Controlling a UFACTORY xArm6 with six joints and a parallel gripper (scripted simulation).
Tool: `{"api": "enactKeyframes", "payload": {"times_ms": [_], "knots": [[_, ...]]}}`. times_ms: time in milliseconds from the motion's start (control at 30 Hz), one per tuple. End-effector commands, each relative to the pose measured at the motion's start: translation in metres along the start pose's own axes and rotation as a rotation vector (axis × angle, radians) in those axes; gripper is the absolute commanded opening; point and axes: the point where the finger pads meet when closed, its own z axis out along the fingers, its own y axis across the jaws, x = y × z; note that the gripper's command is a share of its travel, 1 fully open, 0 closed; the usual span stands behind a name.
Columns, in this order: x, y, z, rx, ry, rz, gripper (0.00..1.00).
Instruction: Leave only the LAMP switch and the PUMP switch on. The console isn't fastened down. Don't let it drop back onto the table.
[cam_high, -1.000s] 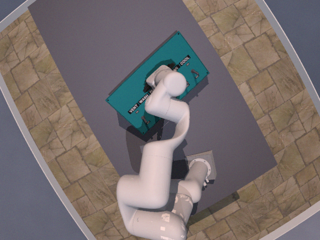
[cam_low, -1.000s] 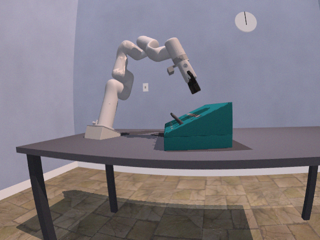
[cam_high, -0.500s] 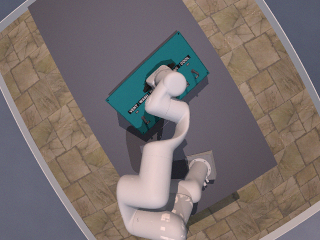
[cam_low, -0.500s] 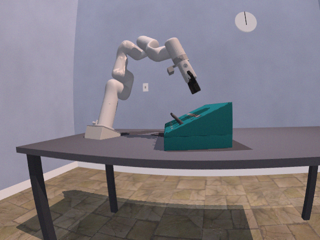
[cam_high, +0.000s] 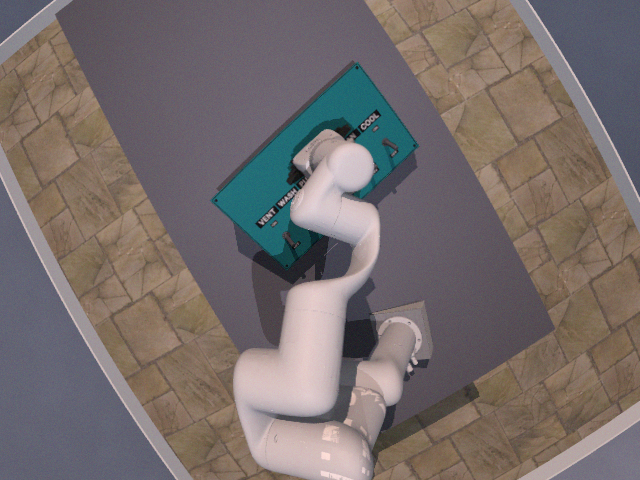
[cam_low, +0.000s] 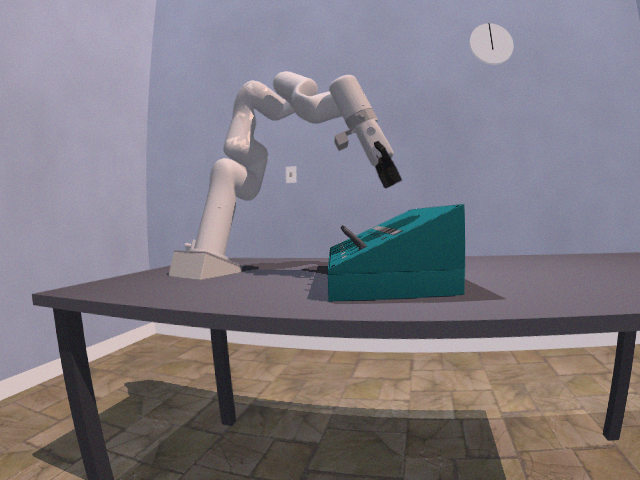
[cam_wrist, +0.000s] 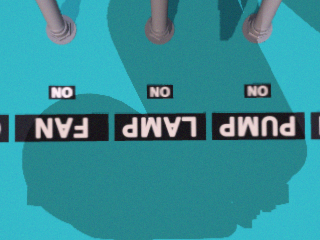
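Above the sloped face of the teal console (cam_low: 413, 248) my gripper (cam_low: 388, 174) hangs in the air, well apart from every lever. From the wrist view I see three labels upside down, FAN (cam_wrist: 61, 127), LAMP (cam_wrist: 160, 126) and PUMP (cam_wrist: 258, 125), and only the bases of their levers at the top edge, so I cannot tell which of them are on.

My main worry is the console itself. It lies loose on the table (cam_low: 155, 304), and I judge that a push on a lever that is too hard or too much from the side would slide or turn the whole box instead of flipping the switch. A second risk is that I misread the reversed labels and flip LAMP or PUMP by mistake, because the levers stand near to each other.

The jaws are spread fully apart. They hold nothing and touch nothing.
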Motion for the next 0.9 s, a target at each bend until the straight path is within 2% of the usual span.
{"api": "enactKeyframes", "payload": {"times_ms": [0,133,600,867], "knots": [[-0.002,-0.009,-0.001,0.002,-0.003,-0.001,1.0],[-0.002,-0.014,-0.001,0.002,-0.003,-0.001,1.0],[-0.002,-0.061,-0.002,0.002,-0.003,-0.001,1.0],[-0.002,-0.07,-0.002,0.002,-0.003,-0.001,1.0]]}}
